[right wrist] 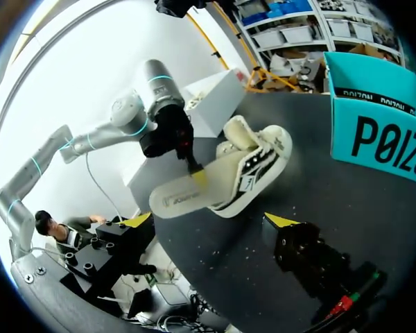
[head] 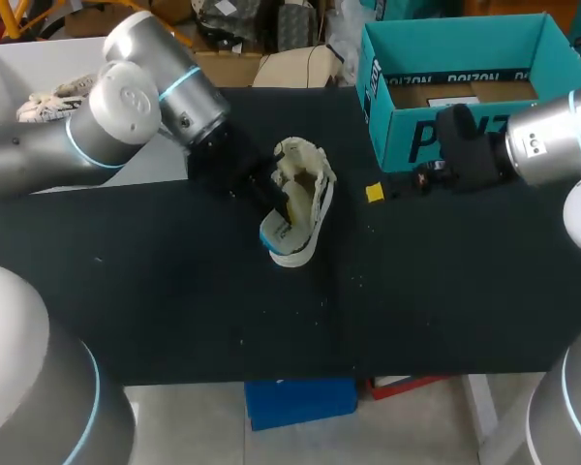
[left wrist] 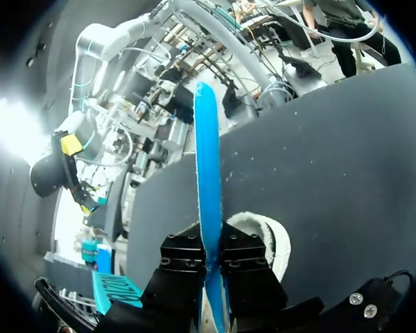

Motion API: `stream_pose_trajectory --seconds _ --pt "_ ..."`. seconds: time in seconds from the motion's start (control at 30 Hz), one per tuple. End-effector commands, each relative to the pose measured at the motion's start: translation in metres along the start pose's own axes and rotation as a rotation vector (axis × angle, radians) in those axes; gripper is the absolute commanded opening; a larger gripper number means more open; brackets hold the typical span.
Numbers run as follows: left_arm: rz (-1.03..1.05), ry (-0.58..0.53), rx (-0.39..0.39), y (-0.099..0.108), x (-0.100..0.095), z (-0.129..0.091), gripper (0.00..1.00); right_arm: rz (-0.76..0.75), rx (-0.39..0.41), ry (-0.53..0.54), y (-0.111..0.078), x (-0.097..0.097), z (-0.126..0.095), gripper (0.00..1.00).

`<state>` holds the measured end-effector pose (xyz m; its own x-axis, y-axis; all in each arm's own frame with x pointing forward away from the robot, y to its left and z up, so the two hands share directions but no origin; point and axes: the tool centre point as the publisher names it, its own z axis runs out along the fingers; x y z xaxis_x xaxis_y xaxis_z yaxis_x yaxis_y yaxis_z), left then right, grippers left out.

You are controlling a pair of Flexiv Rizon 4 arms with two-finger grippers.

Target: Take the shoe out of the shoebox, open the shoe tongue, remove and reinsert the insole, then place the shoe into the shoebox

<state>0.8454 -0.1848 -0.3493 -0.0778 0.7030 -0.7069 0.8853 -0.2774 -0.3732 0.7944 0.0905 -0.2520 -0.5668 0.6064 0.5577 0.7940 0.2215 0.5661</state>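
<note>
A: Shoe, where?
B: The shoe (head: 310, 194) stands upright mid table (head: 174, 291), outside the shoebox (head: 436, 136). The box is at 2 o'clock from it, well apart
A: Left end effector?
B: The left end effector (head: 276, 201) comes in from 10 o'clock, right at the shoe's opening, and is clamped on the insole (left wrist: 208, 159). Wrist view shows the blue insole edge-on, pinched between both fingers, with the shoe's fuzzy rim just beside them
A: Insole in or out?
B: Partly out. One end sticks out past the shoe at about 7 o'clock, the rest is inside
A: Right one?
B: The right end effector (head: 392, 184) is at 3 o'clock from the shoe, near it but not touching, just in front of the box. Its fingers are wide apart with nothing between them
</note>
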Motion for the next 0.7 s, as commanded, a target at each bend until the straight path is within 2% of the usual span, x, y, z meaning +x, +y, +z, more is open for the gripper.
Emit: stream_pose_trajectory --seconds 0.03,0.23,0.37,0.5,0.57,0.67,0.7 --pt "0.008 -0.014 0.026 0.023 0.002 0.006 0.0 0.001 0.002 0.0 0.001 0.0 0.0 1.0" --pt "0.007 0.0 0.021 0.037 0.002 0.008 0.0 0.001 0.002 0.0 0.001 0.0 0.0 1.0" --pt "-0.018 0.029 -0.036 0.045 0.001 0.005 0.0 0.001 0.002 0.0 0.001 0.0 0.0 1.0" --pt "-0.032 0.057 -0.041 0.046 0.001 0.005 0.02 0.001 0.002 0.0 0.001 0.0 0.0 1.0" --pt "-0.038 0.069 -0.038 0.042 0.001 0.003 0.23 0.001 0.002 0.0 0.001 0.0 0.0 1.0" --pt "-0.044 0.078 -0.038 0.034 0.0 -0.001 0.36 0.001 0.002 0.0 0.001 0.0 0.0 1.0" --pt "-0.047 0.086 -0.034 0.03 -0.001 -0.003 0.36 0.001 0.002 0.0 0.001 0.0 0.0 1.0"
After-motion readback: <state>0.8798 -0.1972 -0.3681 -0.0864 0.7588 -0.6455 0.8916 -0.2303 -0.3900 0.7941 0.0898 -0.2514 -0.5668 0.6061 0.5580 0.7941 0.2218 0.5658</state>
